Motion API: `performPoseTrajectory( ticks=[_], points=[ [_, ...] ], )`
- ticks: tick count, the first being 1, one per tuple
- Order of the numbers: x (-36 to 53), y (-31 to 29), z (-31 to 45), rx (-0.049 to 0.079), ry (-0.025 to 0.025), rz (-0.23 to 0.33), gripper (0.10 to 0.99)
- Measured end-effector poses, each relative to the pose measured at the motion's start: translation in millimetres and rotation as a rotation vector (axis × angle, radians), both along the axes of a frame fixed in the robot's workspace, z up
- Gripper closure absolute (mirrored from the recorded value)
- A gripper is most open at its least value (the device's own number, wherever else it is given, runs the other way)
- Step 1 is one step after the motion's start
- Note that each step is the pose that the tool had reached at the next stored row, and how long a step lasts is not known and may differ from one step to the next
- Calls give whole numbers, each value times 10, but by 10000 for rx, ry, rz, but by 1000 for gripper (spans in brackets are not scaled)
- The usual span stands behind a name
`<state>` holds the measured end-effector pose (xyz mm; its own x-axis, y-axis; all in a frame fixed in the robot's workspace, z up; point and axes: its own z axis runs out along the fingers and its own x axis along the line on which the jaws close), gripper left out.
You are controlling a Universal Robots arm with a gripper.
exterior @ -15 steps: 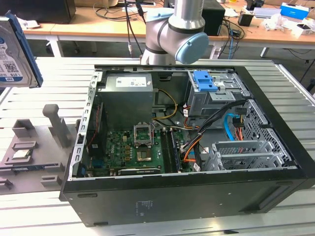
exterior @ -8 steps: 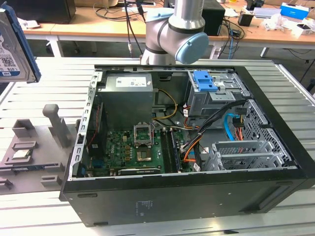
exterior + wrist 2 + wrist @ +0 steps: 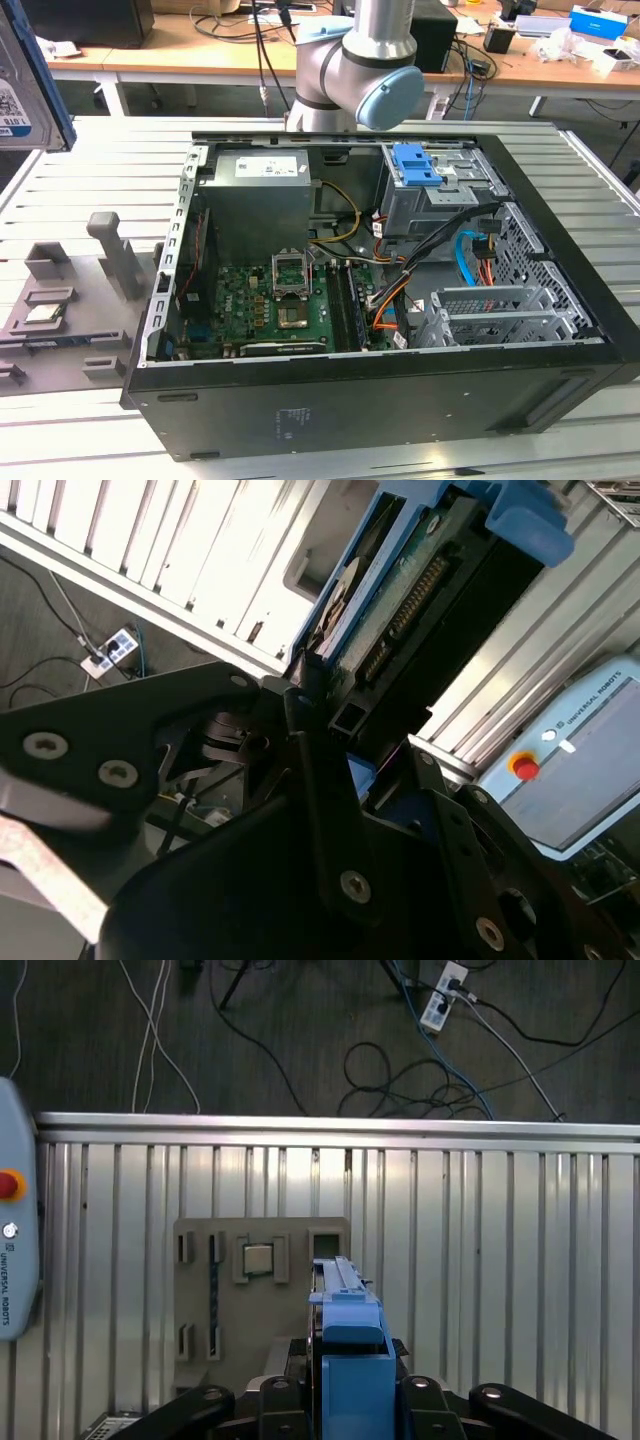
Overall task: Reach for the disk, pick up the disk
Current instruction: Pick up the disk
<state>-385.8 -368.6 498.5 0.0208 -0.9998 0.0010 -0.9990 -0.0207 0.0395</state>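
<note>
Plainly the black claw (image 3: 325,708) is clamped on one end of the flat silver blue-bracketed disk (image 3: 420,590), its long axis running straight out ahead of the claw.

The disk (image 3: 25,90) is a flat metal box with a bright blue plastic side and a white label with black bars. In the exterior view it hangs tilted in the air at the far left, above the table (image 3: 100,170). The second wrist view shows its green board (image 3: 400,590). The gripper (image 3: 320,695) squeezes one end of it.
</note>
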Motion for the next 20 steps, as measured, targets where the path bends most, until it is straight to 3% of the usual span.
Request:
performPoseTrajectory(
  ticks=[20],
  points=[
    [5, 0, 397, 0, 11, 0, 722]
  ],
)
